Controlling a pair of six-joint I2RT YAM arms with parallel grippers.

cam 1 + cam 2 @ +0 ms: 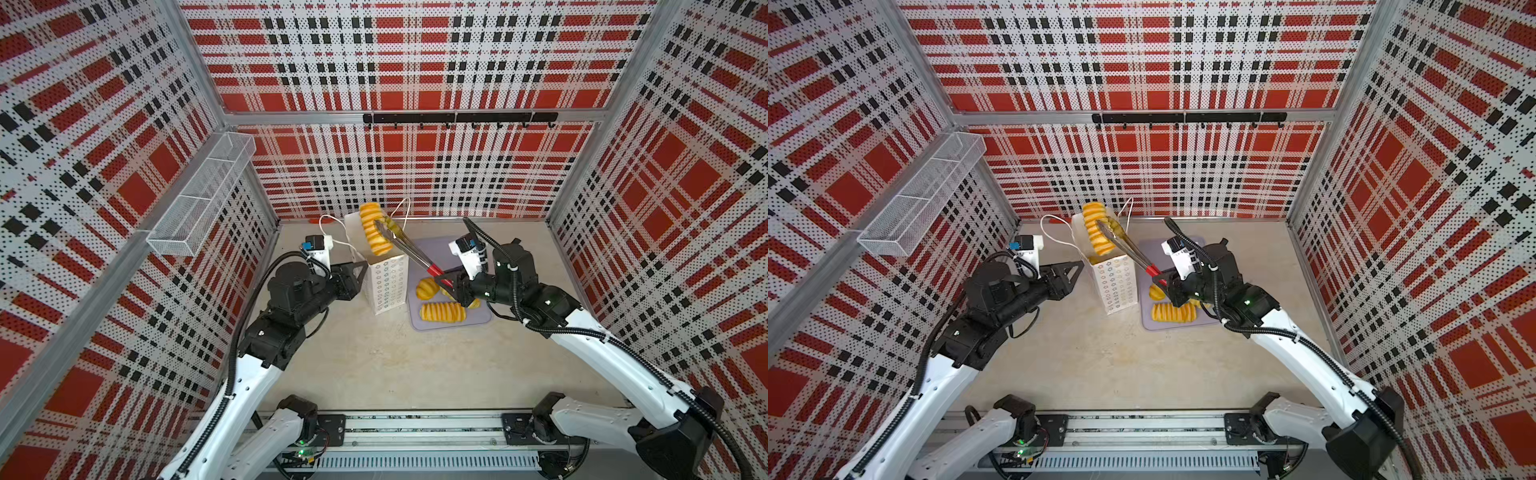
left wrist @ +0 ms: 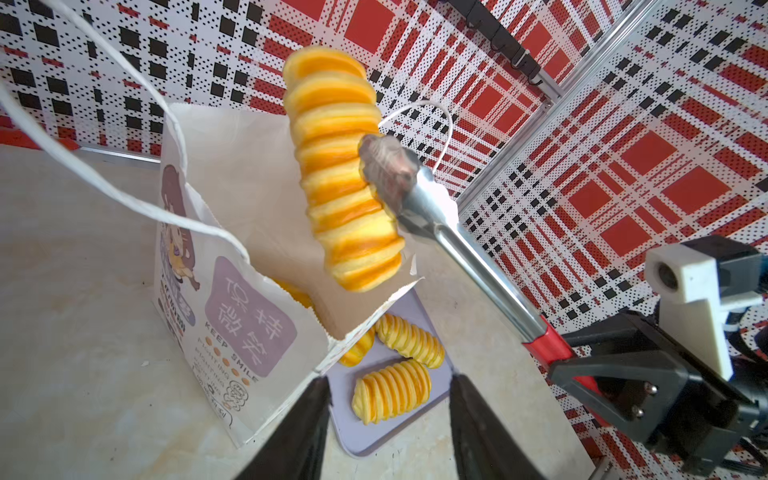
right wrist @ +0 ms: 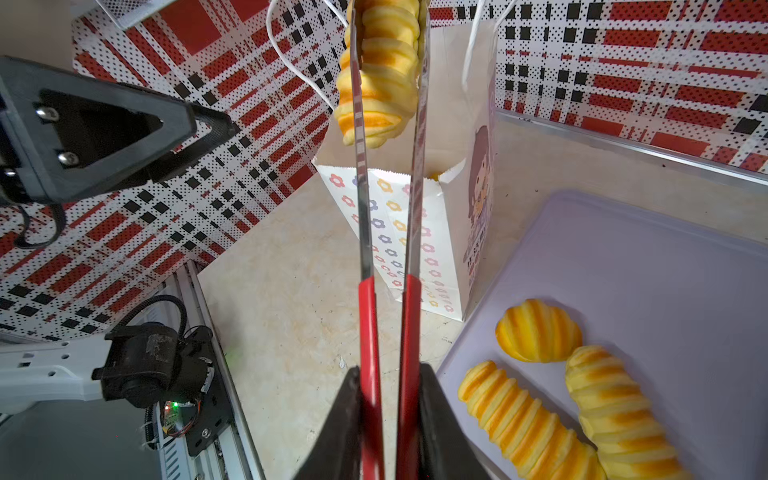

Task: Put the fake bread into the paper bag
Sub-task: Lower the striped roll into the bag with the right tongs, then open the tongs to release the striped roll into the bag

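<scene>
A ridged golden loaf of fake bread hangs upright over the open mouth of the white paper bag, pinched in metal tongs. My right gripper is shut on the tongs' red handles. My left gripper stands open and empty close beside the bag's left side. Another piece of bread shows inside the bag. On the lilac tray lie two ridged loaves and a rounder one.
The bag's white cord handles stick up and out from its rim. A wire mesh basket hangs on the left wall and a black hook rail on the back wall. The arms' base rail runs along the table's front edge.
</scene>
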